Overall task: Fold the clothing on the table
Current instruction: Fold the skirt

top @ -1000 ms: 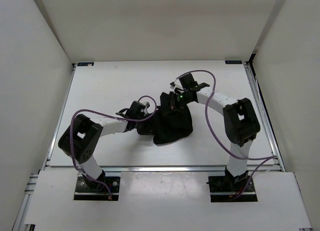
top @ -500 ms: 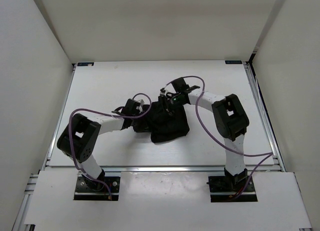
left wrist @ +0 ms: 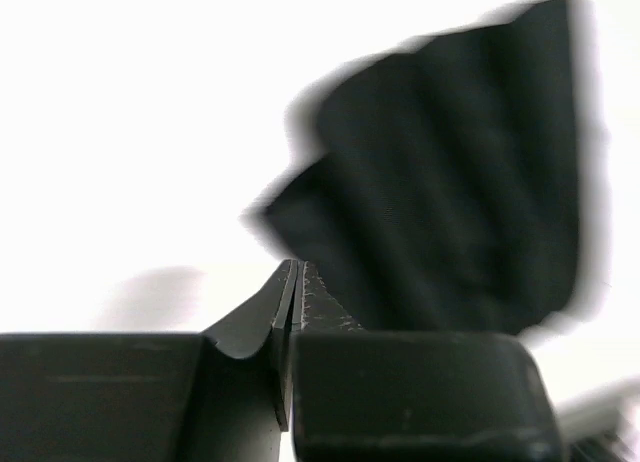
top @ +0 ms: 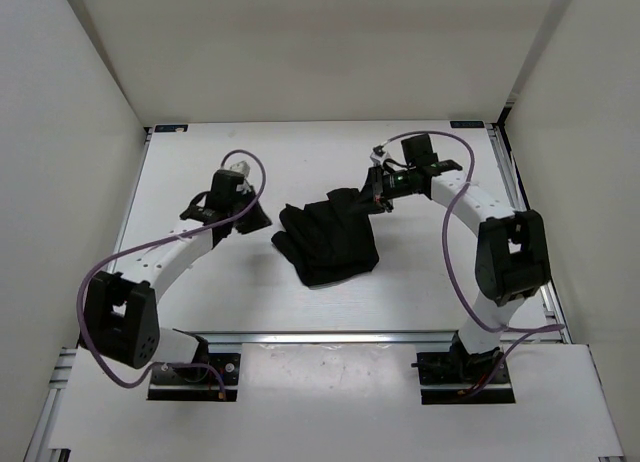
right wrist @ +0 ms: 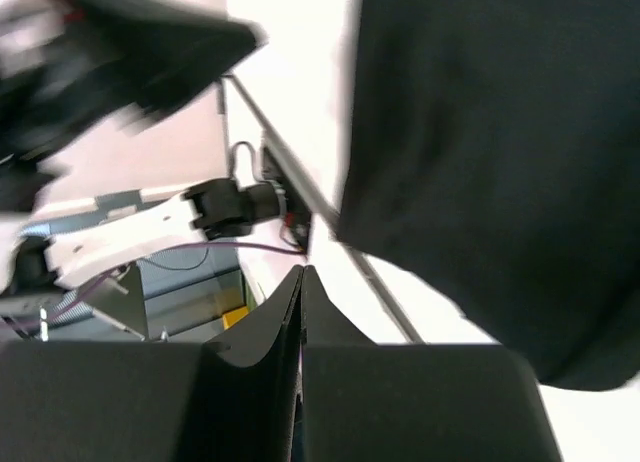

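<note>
Because the left gripper [top: 254, 219] sits just off the left side of the clothing [top: 330, 244], apart from it and with its jaws pressed together on nothing, we read this as a moment between grasps, not a fold in hand. Its wrist view shows the closed tips aimed at the nearest corner of the cloth, with no bare white table [top: 300, 152] between them. The clothing lies near the middle of the table as a compact, partly doubled-over black heap. Its pleats run in ridges and a loose flap juts out on its left side, so we judge the fold only roughly made and not squared. At the far right corner of the clothing is the right gripper [top: 374, 200], its jaws likewise shut flat against each other. From overhead we cannot tell whether it touches the fabric, but its wrist view shows nothing pinched between the tips, with the cloth off to one side. We think both grippers flank the clothing this way so that each can take an edge on its own side. Either would have to open first, and the soft pleats may slump or slide when lifted.
</note>
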